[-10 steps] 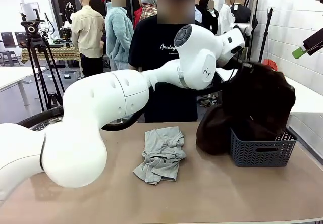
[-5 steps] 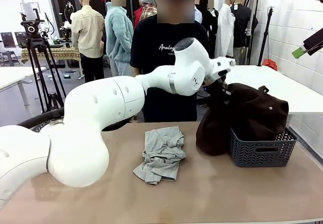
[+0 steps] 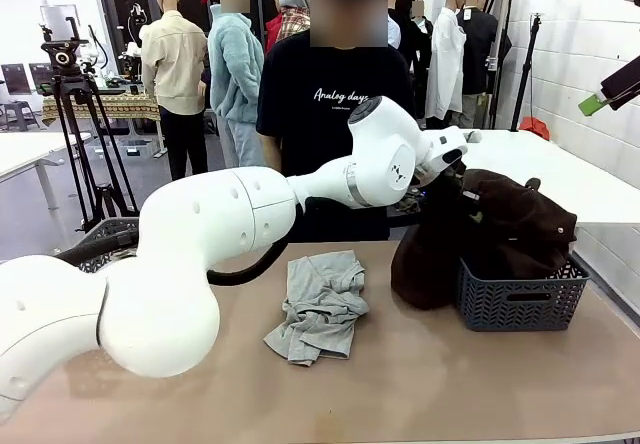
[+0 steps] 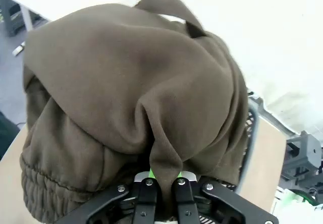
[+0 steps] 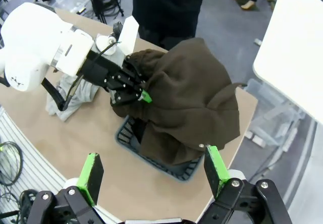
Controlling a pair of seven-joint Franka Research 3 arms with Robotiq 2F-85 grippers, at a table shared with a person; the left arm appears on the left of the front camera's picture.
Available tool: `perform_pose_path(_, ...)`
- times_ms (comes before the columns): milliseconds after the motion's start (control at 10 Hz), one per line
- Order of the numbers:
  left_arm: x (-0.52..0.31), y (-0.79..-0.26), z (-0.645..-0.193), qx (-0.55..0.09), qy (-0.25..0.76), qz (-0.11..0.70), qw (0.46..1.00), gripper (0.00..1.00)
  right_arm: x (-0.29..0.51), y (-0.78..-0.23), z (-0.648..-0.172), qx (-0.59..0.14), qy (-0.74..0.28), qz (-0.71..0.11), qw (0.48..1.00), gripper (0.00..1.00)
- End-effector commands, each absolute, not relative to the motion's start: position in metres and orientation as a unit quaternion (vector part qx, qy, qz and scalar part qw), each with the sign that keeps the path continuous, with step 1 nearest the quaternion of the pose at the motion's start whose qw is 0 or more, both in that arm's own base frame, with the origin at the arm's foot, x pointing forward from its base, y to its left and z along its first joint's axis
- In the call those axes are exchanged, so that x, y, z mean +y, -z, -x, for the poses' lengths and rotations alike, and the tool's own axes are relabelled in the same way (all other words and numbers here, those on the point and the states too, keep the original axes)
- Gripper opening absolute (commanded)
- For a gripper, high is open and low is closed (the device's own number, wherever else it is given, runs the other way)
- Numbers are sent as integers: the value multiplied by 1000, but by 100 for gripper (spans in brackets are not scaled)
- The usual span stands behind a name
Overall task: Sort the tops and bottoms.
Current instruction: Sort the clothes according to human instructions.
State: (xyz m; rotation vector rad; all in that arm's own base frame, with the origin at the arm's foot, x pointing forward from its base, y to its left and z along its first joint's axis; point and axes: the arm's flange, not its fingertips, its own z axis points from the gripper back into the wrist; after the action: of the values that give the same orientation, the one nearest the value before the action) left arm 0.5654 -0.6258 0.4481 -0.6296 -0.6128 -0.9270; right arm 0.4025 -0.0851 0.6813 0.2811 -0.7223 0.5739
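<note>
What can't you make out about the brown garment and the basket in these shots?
- Front view: the dark brown garment covers the inside of the grey basket, so I cannot tell whether anything else lies in it.
- Left wrist view: the left gripper has its fingertips buried in a fold of that garment.
- Front view: the left arm hides most of another mesh basket.

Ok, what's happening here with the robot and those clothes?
The robot's left claw is shut on a fold of the dark brown bottoms, which sit bunched over the grey basket with one side hanging outside it. The right claw is open, up above the basket. The light grey T-shirt lies crumpled on the table, and a person stands across it.
</note>
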Motion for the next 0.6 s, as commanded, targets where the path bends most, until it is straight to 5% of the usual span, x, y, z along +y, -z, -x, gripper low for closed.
perform_pose_path(0,-713,-454,-642,-263,453,338,782,0,-84,-680,-403,-348,-276,-136,886,100)
perform_pose_path(200,-703,-456,-643,-267,427,335,796,0,-84,-680,-403,-348,-276,-136,886,100)
perform_pose_path(300,-633,-439,-559,-273,441,320,793,0,-84,-680,-403,-348,-276,-136,886,100)
perform_pose_path(500,-631,-437,-562,-272,437,324,794,0,-84,-680,-403,-348,-276,-136,886,100)
